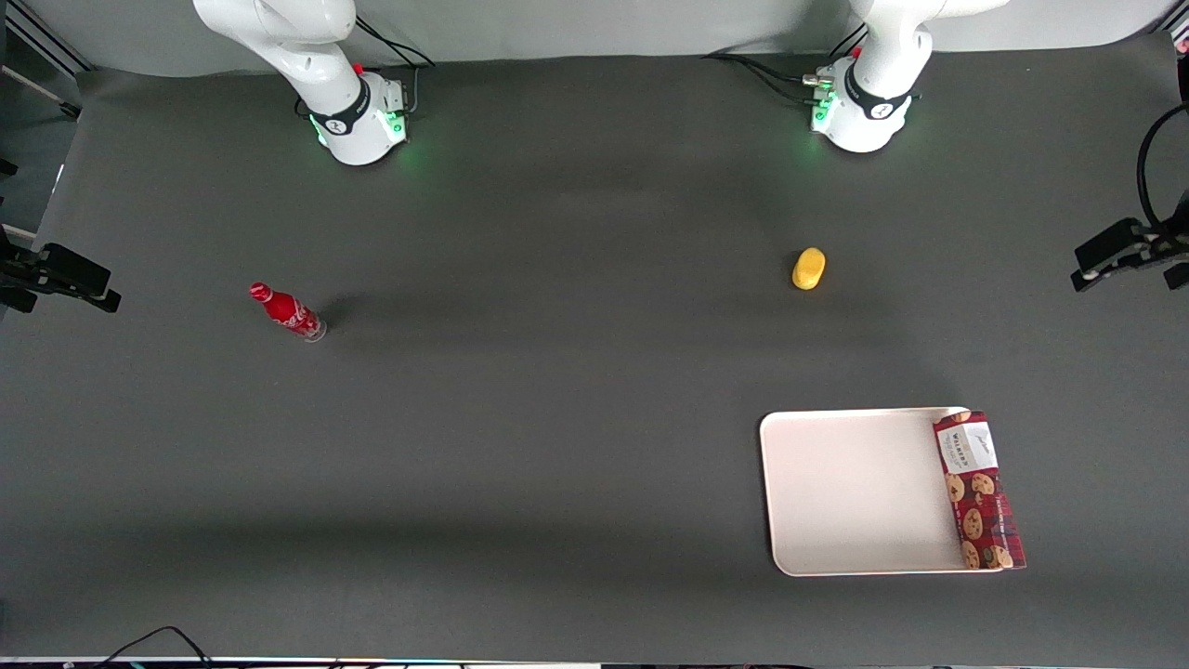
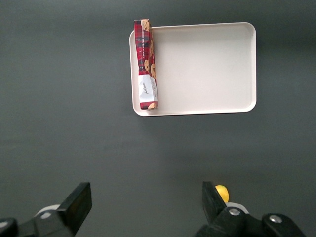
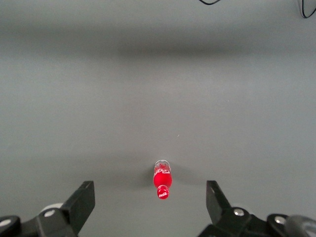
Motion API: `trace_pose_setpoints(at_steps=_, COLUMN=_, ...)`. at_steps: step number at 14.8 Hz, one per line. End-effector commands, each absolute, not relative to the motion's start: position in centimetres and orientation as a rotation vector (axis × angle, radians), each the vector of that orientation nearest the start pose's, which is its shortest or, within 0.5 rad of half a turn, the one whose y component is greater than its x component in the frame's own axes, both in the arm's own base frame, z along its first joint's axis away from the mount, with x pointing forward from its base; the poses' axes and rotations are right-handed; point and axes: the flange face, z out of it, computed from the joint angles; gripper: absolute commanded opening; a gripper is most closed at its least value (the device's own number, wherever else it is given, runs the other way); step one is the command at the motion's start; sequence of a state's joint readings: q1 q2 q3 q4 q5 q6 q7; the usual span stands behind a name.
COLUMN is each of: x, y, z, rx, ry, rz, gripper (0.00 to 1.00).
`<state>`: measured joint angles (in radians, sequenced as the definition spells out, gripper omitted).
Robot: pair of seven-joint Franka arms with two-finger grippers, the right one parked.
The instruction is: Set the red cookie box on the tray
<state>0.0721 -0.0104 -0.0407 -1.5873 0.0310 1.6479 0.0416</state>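
Note:
The red cookie box (image 1: pixel 980 492) lies along the short edge of the cream tray (image 1: pixel 855 492) at the working arm's end, resting on that rim, white label end farther from the front camera. Box (image 2: pixel 146 64) and tray (image 2: pixel 207 69) also show in the left wrist view. My left gripper (image 2: pixel 146 205) hangs high above the bare table, well apart from the tray, farther from the front camera than it. Its fingers (image 2: pixel 75 206) are wide open and hold nothing. The gripper is at the right edge of the front view.
A yellow object (image 1: pixel 808 268) lies on the dark mat between the tray and the working arm's base; it also shows beside one finger (image 2: pixel 221 191). A small red bottle (image 1: pixel 286 311) stands toward the parked arm's end. Black grippers flank the table.

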Motion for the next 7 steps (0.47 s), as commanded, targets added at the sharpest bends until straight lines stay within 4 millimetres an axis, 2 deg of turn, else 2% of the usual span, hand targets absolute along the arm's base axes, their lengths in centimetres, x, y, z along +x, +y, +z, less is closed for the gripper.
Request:
trace_pose_setpoints(at_steps=1, x=55.02, y=0.73, z=62.51, rx=-3.067, ry=0.026, rz=-0.079, gripper=1.0)
trace_pose_setpoints(at_steps=7, x=55.23, y=0.87, z=62.58, rx=-3.077, ry=0.036, rz=-0.102, gripper=1.0)
